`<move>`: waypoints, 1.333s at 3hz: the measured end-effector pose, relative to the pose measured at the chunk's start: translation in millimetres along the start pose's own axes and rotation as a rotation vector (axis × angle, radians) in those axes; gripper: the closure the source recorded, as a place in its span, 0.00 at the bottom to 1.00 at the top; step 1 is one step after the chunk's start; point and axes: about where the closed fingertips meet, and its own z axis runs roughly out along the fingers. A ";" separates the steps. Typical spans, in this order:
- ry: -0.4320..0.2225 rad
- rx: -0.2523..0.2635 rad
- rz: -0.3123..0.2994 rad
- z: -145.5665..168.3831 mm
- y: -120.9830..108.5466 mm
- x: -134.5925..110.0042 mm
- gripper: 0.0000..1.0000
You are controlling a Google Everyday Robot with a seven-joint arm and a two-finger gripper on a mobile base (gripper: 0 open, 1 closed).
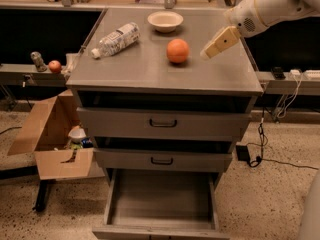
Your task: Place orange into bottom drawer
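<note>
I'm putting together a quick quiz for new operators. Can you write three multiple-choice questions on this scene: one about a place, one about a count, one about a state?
1. Where is the orange?
A. in the bowl
B. on the cabinet top
C. on the floor

2. How many drawers does the cabinet have?
A. two
B. four
C. three

3. What state is the bottom drawer in?
A. pulled open, with a bare floor
B. pushed shut
C. open, with the orange inside

Answers:
1 B: the orange sits on the grey top, with the gripper beside it and not touching it.
2 C: there are two upper drawers with black handles, plus the bottom one.
3 A: its grey floor is in full view with nothing on it.
</note>
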 end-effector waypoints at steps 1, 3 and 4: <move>0.000 0.000 0.000 0.0 0.0 0.0 0.00; -0.067 0.003 0.084 42.9 -6.8 5.2 0.00; -0.092 -0.002 0.113 77.0 -9.9 8.4 0.00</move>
